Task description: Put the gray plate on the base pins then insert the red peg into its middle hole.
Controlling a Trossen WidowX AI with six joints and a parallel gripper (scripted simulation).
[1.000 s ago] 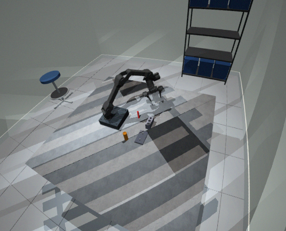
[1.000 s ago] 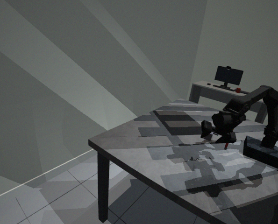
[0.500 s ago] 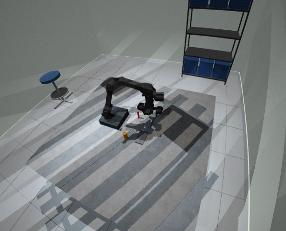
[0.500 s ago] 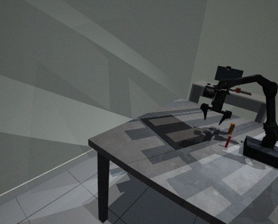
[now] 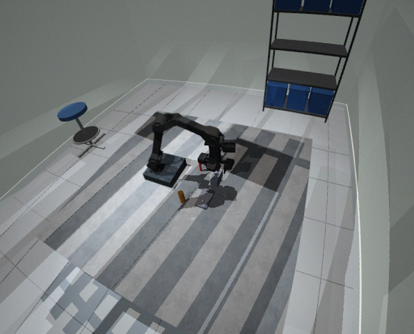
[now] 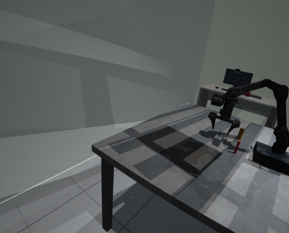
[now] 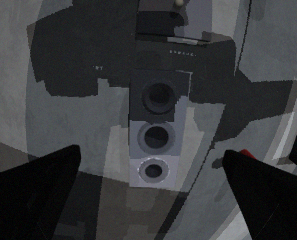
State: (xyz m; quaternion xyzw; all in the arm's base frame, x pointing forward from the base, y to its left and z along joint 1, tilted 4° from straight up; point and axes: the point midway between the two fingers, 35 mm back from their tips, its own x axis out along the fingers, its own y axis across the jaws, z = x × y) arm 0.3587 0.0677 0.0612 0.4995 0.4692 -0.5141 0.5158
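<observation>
The gray plate (image 5: 216, 178) (image 6: 216, 142) (image 7: 138, 181) is a block with three holes in a row. It rests on the table beside the base, apart from it. The dark flat base (image 5: 207, 197) (image 7: 198, 20) lies on the table; one light pin shows at the top of the wrist view. My gripper (image 5: 213, 170) (image 6: 220, 131) (image 7: 154, 156) is open and empty, pointing down above the plate, with the plate between its fingers in the wrist view. The red peg (image 5: 200, 166) (image 6: 237, 147) stands upright on the arm-base side of the plate; the right finger mostly hides it in the wrist view.
An orange cylinder (image 5: 181, 197) (image 6: 241, 133) stands upright on the table near the base. The arm's dark mounting block (image 5: 165, 172) (image 6: 273, 158) is beyond the peg. Shadows of the arm fall across the plate and base.
</observation>
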